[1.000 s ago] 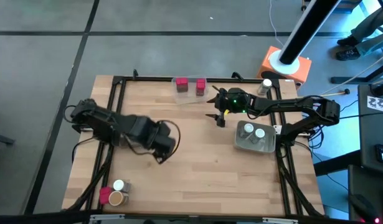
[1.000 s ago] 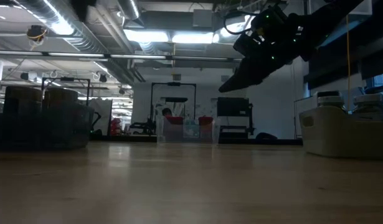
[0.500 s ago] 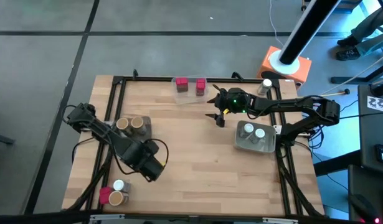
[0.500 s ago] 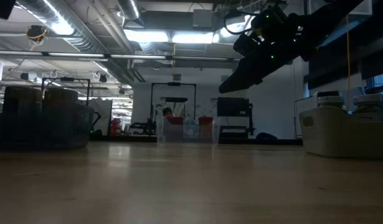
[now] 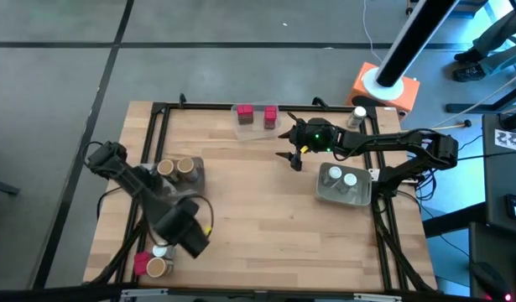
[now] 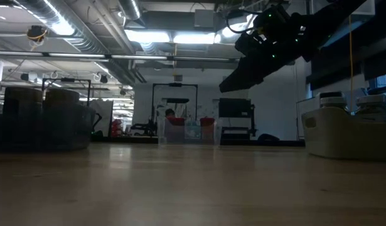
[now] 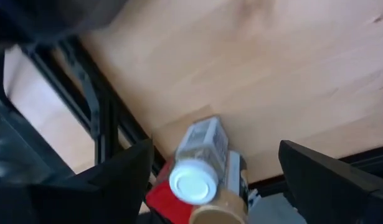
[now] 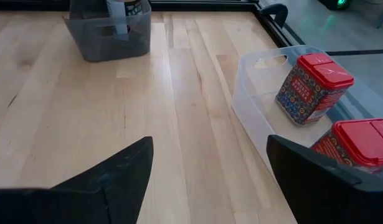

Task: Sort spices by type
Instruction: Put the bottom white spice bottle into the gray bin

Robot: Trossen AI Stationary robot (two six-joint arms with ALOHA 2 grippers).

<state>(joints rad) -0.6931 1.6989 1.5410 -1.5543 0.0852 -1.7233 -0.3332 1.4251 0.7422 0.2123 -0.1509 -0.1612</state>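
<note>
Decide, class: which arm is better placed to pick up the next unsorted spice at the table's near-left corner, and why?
Probably the left. The left gripper hangs open right beside the white-capped jar, red block and tan cylinder in that corner. The right gripper waits open far across the table, near the clear tray.

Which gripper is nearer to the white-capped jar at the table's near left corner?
Left. The left gripper hangs open just to the right of the white-capped jar; the right gripper waits across the table by the clear tray.

table [image 5: 266, 210]: pale matt wood planks | tray [image 8: 256, 81]: clear smooth plastic | jar [image 7: 200, 149]: clear, white cap
</note>
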